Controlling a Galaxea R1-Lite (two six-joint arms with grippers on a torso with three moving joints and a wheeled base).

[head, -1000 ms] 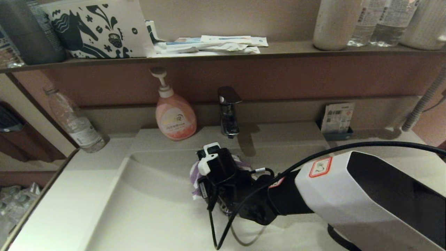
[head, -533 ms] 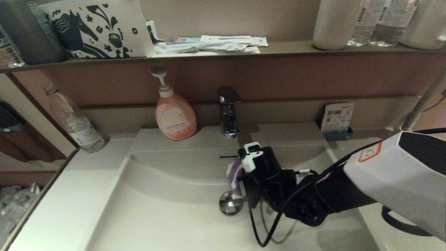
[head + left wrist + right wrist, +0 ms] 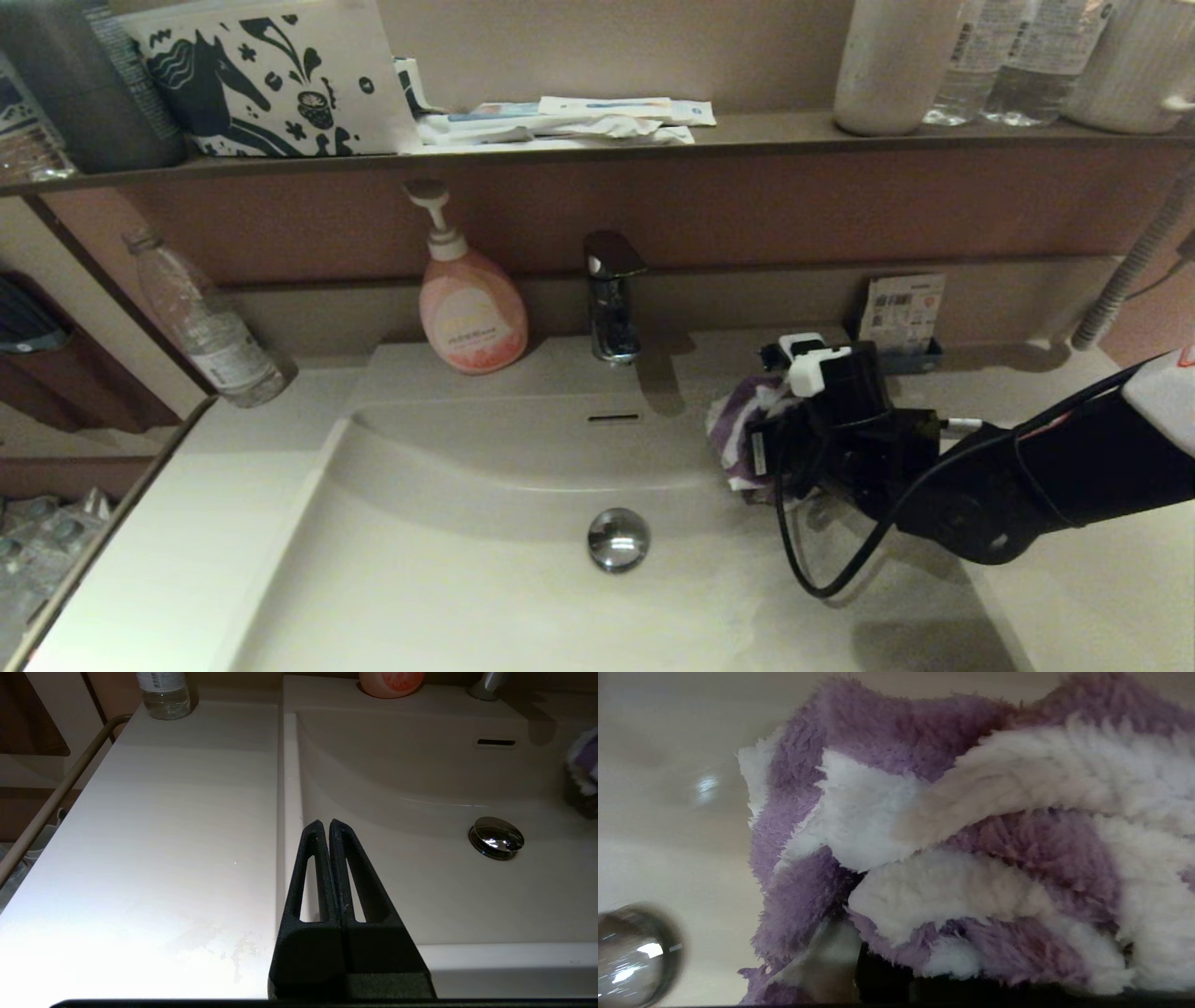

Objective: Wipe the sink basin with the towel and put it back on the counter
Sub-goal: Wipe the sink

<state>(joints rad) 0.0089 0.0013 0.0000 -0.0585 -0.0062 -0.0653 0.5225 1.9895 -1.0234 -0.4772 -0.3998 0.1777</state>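
Two pincers noted, left to right. Left pincer [image 3: 330, 826] parked over the desk [image 3: 187, 523] at the basin's left rim, fingers pressed together, holding nothing. Sink basin [image 3: 448, 467] mid-scene, drain stopper [image 3: 617, 539] uncovered. Right pincer [image 3: 761, 448] at the basin's right back corner, clamped on the purple-and-white towel [image 3: 738, 425], which touched the wall there. Wiping step judged near its end; next move calls for lifting the towel onto the desk and releasing.

Right gripper [image 3: 761, 448] fingers buried in the bunched towel [image 3: 952, 858], grip unreadable; drain stopper [image 3: 630, 956] blurred and edge-cropped in the right wrist view; shelf bottles [image 3: 1004, 56] top-cropped.
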